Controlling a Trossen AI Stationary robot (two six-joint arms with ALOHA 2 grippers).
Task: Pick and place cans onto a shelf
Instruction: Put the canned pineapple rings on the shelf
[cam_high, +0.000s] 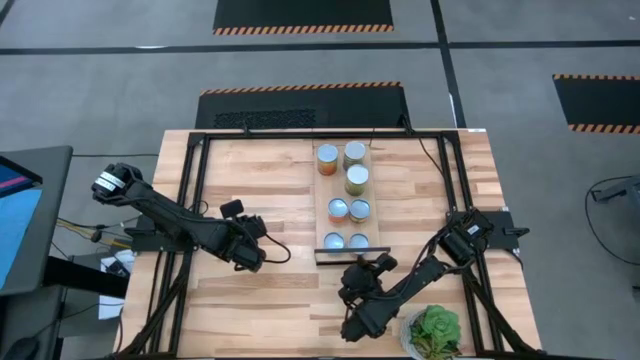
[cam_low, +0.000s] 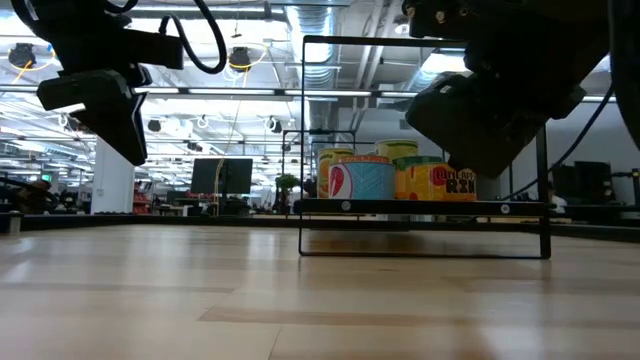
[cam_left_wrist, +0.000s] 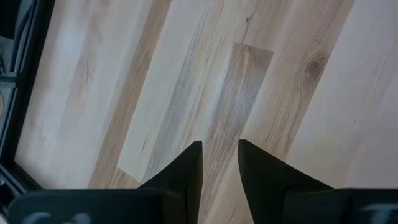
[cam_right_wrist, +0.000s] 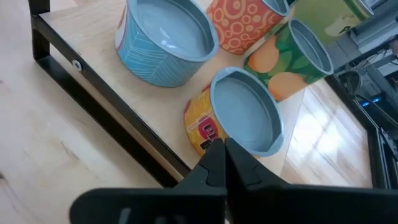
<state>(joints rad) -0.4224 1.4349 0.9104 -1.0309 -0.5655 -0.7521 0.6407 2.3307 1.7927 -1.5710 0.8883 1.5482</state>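
Observation:
Seven cans stand upright on the pale-wood shelf (cam_high: 323, 192) at the table's middle, from an orange one (cam_high: 327, 158) at the far end to two blue-topped ones (cam_high: 346, 241) by the black bracket edge (cam_high: 350, 257). In the low view they stand on the raised shelf (cam_low: 420, 206). My right gripper (cam_right_wrist: 224, 148) is shut and empty, raised just in front of the bracket edge (cam_right_wrist: 93, 81), with a yellow-and-red can (cam_right_wrist: 202, 124) close beyond its tips. It also shows in the high view (cam_high: 365, 270). My left gripper (cam_left_wrist: 219, 149) hovers over bare table left of the shelf (cam_high: 254, 260), fingers a little apart, empty.
A leafy green plant (cam_high: 435, 332) stands at the near right corner beside my right arm. A black frame (cam_high: 200, 200) runs around the tabletop. A tall black wire frame (cam_low: 305, 150) stands over the shelf. Bare plank tabletop (cam_high: 260, 180) lies left of the shelf.

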